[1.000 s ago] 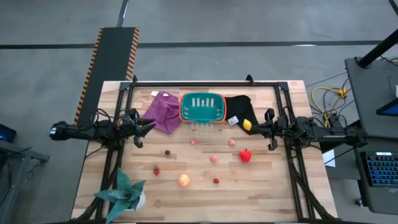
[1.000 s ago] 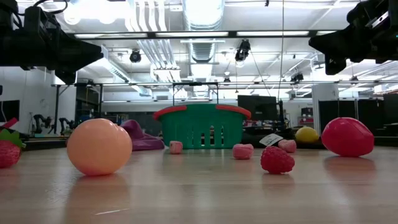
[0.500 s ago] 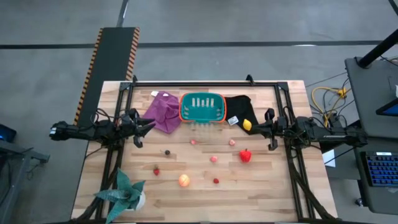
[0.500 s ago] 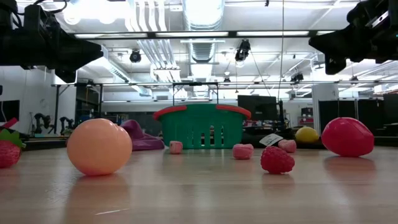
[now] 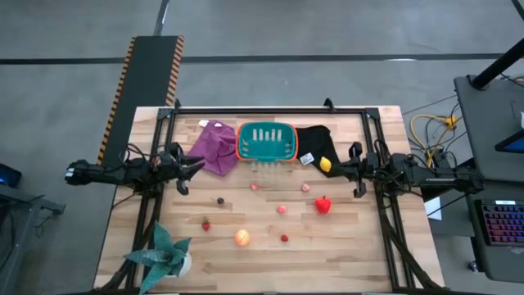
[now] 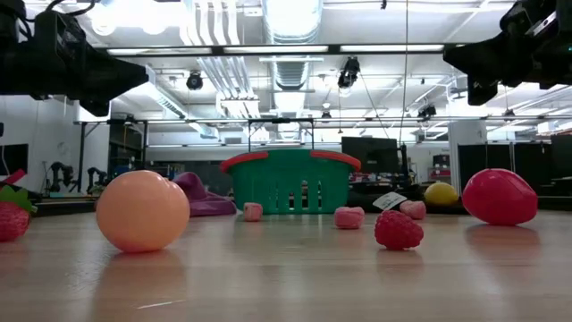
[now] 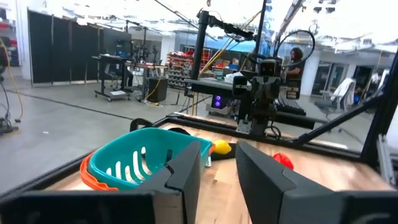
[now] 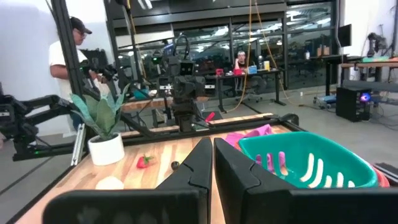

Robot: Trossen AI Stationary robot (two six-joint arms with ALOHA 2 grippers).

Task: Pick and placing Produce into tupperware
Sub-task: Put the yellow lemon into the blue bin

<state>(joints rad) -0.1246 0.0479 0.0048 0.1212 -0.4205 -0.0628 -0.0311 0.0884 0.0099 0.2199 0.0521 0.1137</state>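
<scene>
The teal tupperware [image 5: 266, 141] with its orange rim stands on the table's far middle, between a purple cloth [image 5: 214, 147] and a black cloth [image 5: 315, 139]. A yellow lemon [image 5: 326, 165] lies on the black cloth's near edge. The red pepper [image 5: 323, 205], orange-peach ball [image 5: 242, 238], pink pieces [image 5: 282, 210], small red pieces [image 5: 205, 225] and a dark piece [image 5: 219, 200] lie scattered on the wood. My left gripper [image 5: 201, 164] hovers by the purple cloth, slightly open [image 7: 217, 177]. My right gripper [image 5: 336, 170] hovers beside the lemon, shut [image 8: 212, 158].
A green spiky plant in a white pot [image 5: 164, 254] stands at the near left corner. A black frame rail [image 5: 270, 109] runs along the far edge. Bare wood lies between the scattered pieces. A person [image 8: 68, 56] stands beyond the table.
</scene>
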